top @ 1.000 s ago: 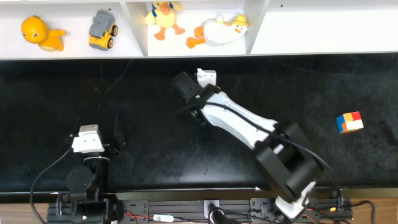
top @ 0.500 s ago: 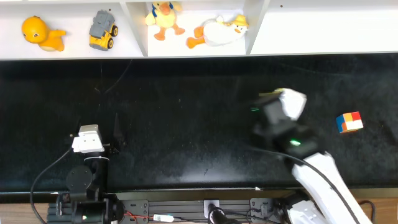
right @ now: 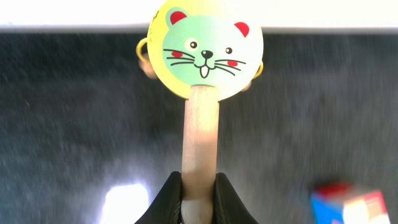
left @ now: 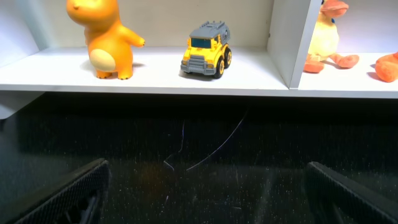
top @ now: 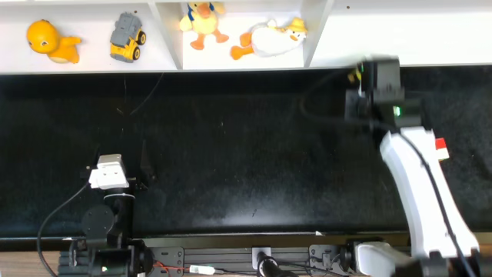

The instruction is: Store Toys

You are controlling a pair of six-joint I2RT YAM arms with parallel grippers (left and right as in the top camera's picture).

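Note:
My right gripper (right: 199,183) is shut on the wooden handle of a rattle toy (right: 205,50) with a round green cat face on a yellow disc. In the top view the right gripper (top: 377,77) is at the back right, close to the white shelf (top: 400,35). A multicoloured cube (right: 345,202) lies on the black mat beside the gripper; its red corner (top: 441,145) peeks out from under the right arm. My left gripper (left: 205,186) is open and empty, well above the mat at the front left, facing the shelf.
The shelf's compartments hold an orange figure (top: 50,40), a yellow truck (top: 127,37), a yellow plush duck (top: 204,21) and a white plush duck (top: 270,37). The black mat (top: 231,154) covers the table between the arms.
The right arm has swung from the mat's middle to the right and back toward the shelf with the rattle in its gripper, and now covers most of the cube. The left arm has not moved.

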